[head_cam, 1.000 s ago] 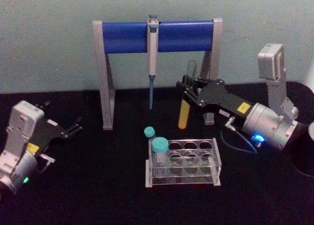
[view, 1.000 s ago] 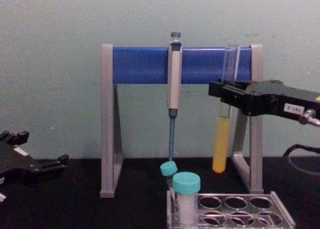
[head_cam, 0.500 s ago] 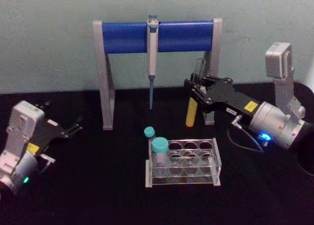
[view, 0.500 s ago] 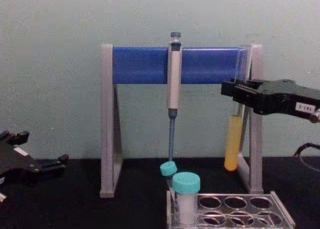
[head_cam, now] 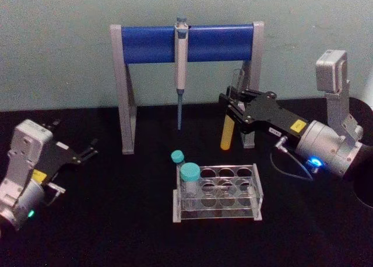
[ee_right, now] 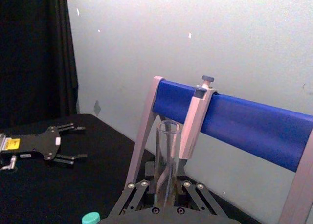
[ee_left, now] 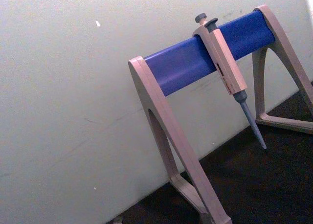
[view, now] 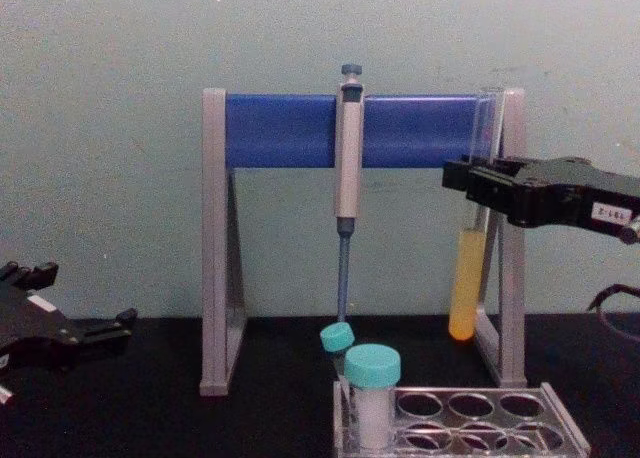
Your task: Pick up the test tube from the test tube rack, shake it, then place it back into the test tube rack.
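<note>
Since a second before, my right tool point(head_cam: 232, 101) had carried the test tube point(head_cam: 226, 134) sideways toward my right. It went from in front of the blue crossbar of the stand point(head_cam: 145, 44) to just in front of the stand's right leg. Over the last half second it hardly shifted.

The black worktop point(head_cam: 116, 238) bore the stand toward its rear, and a grey-blue pipette point(head_cam: 180, 63) hung at the middle of the stand's crossbar. My left tool point(head_cam: 81, 151) sat idle and low, well off to the left of the stand's left leg, its fingers spread apart. My right tool reached in raised from the right of the stand and was clamped on the clear upper part of the test tube. The test tube rack point(head_cam: 217, 212) stood on the worktop in front of the stand, nearer its right leg than its left. Two teal-capped vials point(head_cam: 189, 174) stood at the rack's left end and the other holes were free. The tube hung nearly upright, with yellow-orange liquid in its lower part. Its round bottom was in the air, above the rack's top and closer to the stand.

As I judged it, the lift out of the rack was done. The sideways swing looked like the shake under way. Lowering the tube back into a free hole was all that was left.
</note>
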You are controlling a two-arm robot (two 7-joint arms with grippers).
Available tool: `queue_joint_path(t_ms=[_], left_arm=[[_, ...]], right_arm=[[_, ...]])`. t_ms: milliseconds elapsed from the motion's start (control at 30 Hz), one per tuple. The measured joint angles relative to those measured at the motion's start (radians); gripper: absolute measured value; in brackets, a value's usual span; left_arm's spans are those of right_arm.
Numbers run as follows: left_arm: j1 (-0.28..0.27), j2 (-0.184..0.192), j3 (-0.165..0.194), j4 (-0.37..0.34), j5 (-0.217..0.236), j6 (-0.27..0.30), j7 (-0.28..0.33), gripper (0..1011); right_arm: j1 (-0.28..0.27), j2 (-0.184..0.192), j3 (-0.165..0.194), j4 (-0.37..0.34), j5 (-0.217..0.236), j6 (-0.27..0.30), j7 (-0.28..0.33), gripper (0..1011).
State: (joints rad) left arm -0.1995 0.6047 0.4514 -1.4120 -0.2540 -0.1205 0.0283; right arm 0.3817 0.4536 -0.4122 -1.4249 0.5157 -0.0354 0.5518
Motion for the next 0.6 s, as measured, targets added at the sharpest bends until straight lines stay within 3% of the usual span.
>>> queue_joint_path(t_ms=[600], left_arm=[[0.000, 0.000, 0.000, 0.000, 0.000, 0.000, 0.000, 1010]], right_arm=[[0.001, -0.001, 0.001, 0.003, 0.001, -0.001, 0.005, 232]])
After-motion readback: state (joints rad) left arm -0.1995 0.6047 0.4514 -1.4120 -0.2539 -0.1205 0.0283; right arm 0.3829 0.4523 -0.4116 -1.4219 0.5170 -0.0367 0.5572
